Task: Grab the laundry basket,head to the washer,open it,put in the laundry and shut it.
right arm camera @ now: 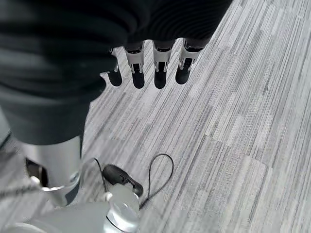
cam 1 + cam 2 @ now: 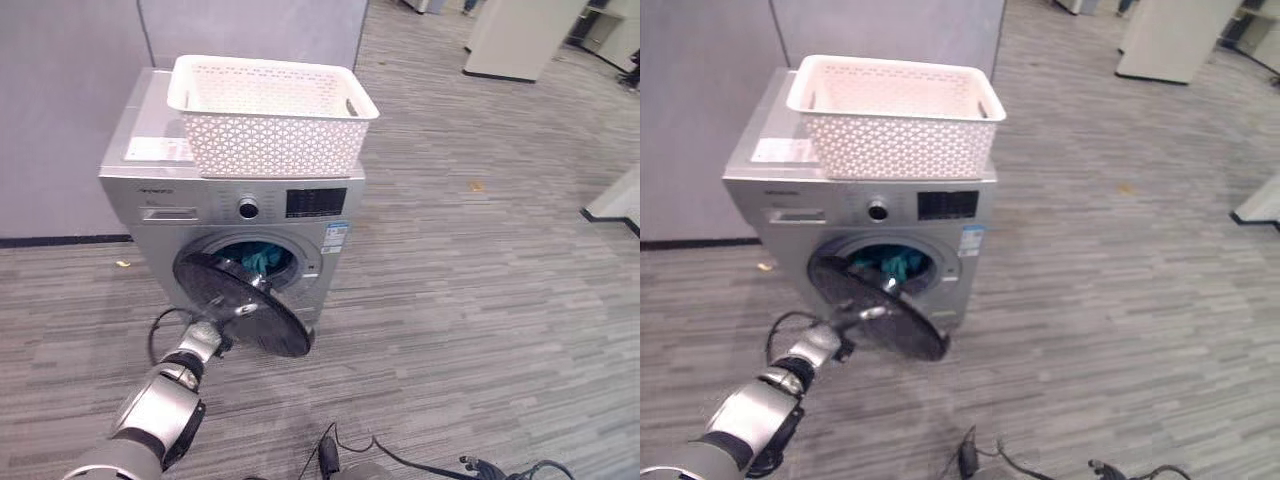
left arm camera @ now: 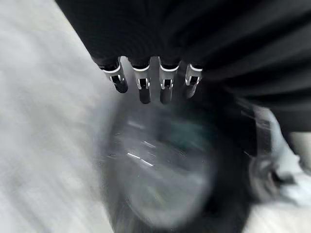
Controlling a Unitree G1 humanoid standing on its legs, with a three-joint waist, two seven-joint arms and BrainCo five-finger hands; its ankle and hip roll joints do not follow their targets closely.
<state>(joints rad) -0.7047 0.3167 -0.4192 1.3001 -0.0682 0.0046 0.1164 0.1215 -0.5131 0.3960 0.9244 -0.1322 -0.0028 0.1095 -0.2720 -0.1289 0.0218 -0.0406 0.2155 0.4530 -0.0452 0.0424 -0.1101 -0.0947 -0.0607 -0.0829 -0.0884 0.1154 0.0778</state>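
Note:
The silver washer (image 2: 200, 215) stands against a grey partition, with the white lattice laundry basket (image 2: 270, 120) on its top. The round dark door (image 2: 250, 305) hangs partly open, swung out toward me. Teal laundry (image 2: 262, 260) lies inside the drum behind it. My left hand (image 2: 203, 338) is at the door's lower left edge, touching it. In the left wrist view its fingers (image 3: 143, 85) reach out straight over the door's glass (image 3: 160, 179). My right hand (image 1: 146, 68) hangs over the carpet with relaxed fingers, holding nothing.
A grey partition wall (image 2: 60, 100) runs behind the washer. A white sheet (image 2: 158, 150) lies on the washer's top beside the basket. White furniture (image 2: 510, 40) stands at the back right, and a white base (image 2: 615, 205) juts in at the right. Striped grey carpet (image 2: 470, 300) stretches to the right.

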